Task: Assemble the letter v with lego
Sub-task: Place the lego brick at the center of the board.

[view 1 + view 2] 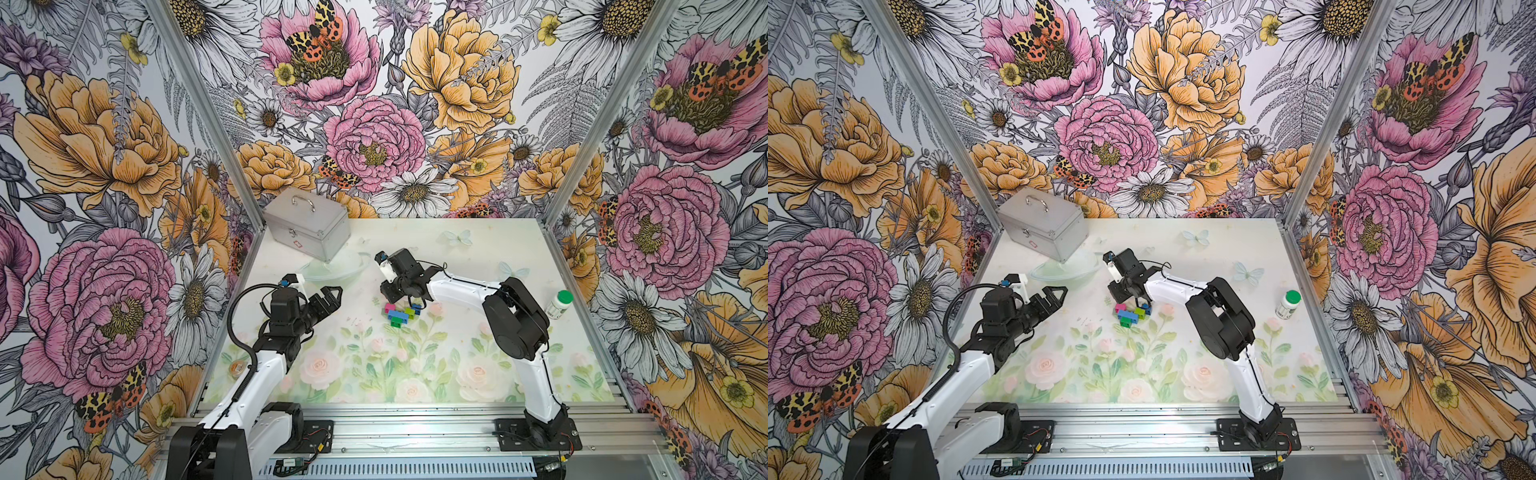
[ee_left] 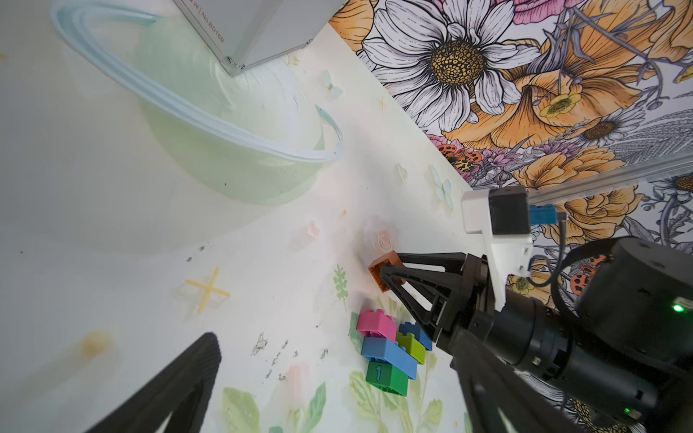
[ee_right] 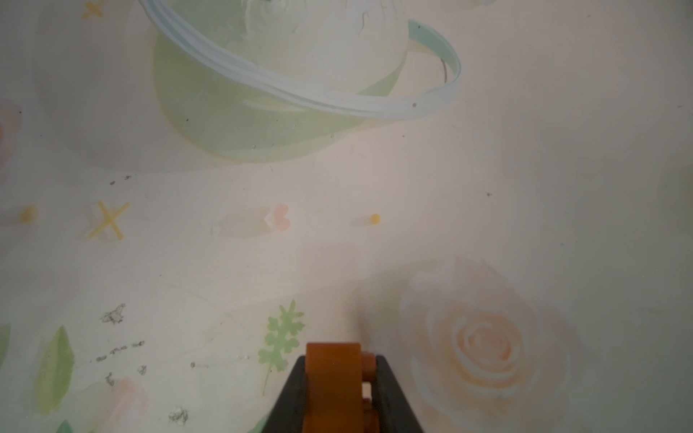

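Right fingers [image 3: 292, 397] pinching orange brick [image 3: 332, 378], bowl [image 3: 300, 93] nearby

A silver case [image 1: 307, 224] sat at the surface's [image 1: 457, 257] far left corner, its corner over a translucent bowl [image 1: 345, 272]. A green-capped white bottle [image 1: 559, 304] sat near the right edge.

Partly built letter v [image 1: 400, 314] flat on the desk [image 1: 465, 257], near its middle: dark-green brick [image 2: 386, 376] marked 1 at the tip, light-blue bar [image 2: 390, 354] joined onto it, then pink cube [image 2: 376, 324] and lime cube [image 2: 412, 346], with dark-blue cube [image 2: 416, 331] beyond the lime. Apart from these, near the pink one, tilted orange cube [image 2: 382, 275] pinched between black fingers [image 2: 431, 258].
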